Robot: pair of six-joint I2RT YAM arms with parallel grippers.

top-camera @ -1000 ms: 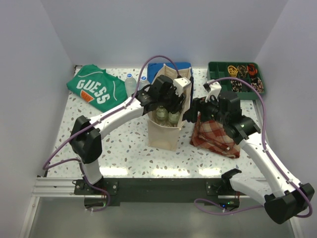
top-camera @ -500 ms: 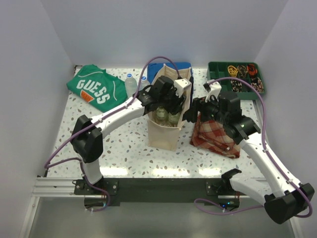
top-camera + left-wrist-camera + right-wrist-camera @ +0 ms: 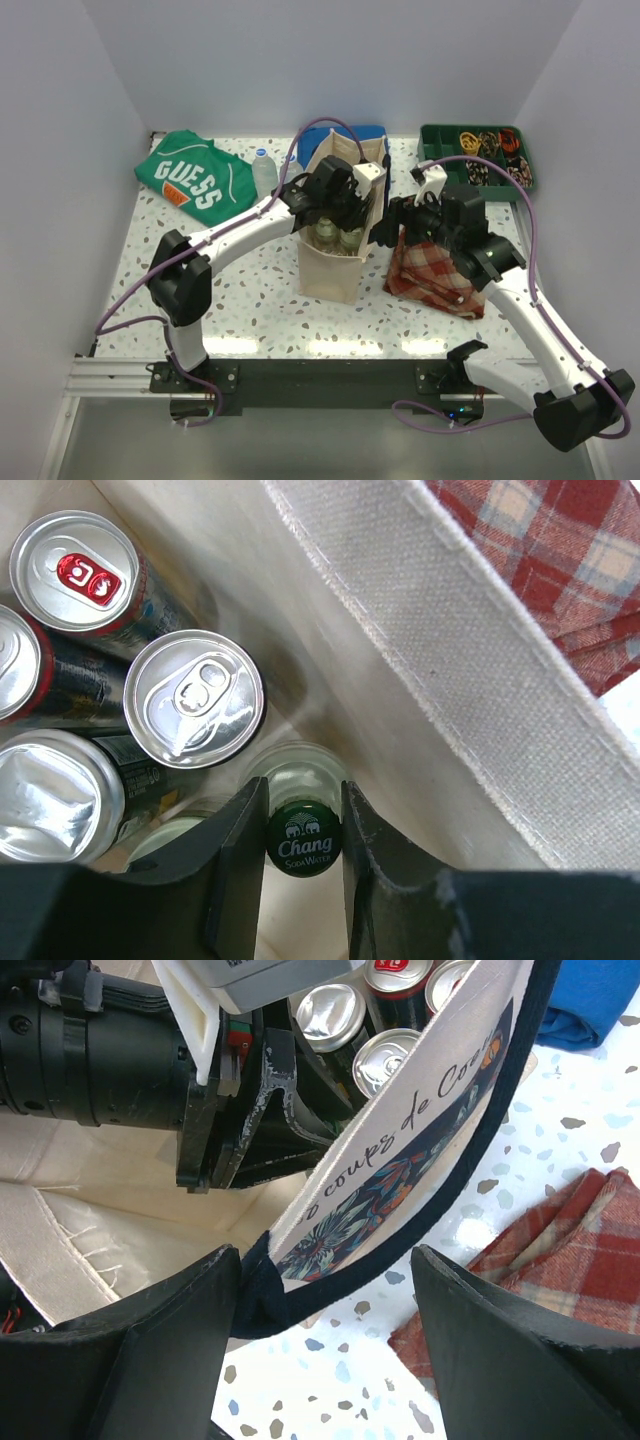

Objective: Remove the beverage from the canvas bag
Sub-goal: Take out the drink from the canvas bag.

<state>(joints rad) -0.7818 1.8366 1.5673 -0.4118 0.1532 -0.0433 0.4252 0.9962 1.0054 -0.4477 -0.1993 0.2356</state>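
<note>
Cans (image 3: 195, 698) and two bottles (image 3: 304, 837) stand inside the canvas bag (image 3: 330, 275), middle of the overhead frame. The left tool (image 3: 303, 790) pinches one bottle's green cap; the right tool (image 3: 325, 1260) is spread astride the bag's rim.

Cans (image 3: 195, 698) packed tight beside the capped bottle (image 3: 304, 837), canvas bag (image 3: 440, 630) wall close on its other side, little room between

One canvas bag (image 3: 330, 275), four cans (image 3: 195, 698), one Chang bottle (image 3: 304, 837) and a second bottle in the bag, two water bottles (image 3: 263, 172).
</note>
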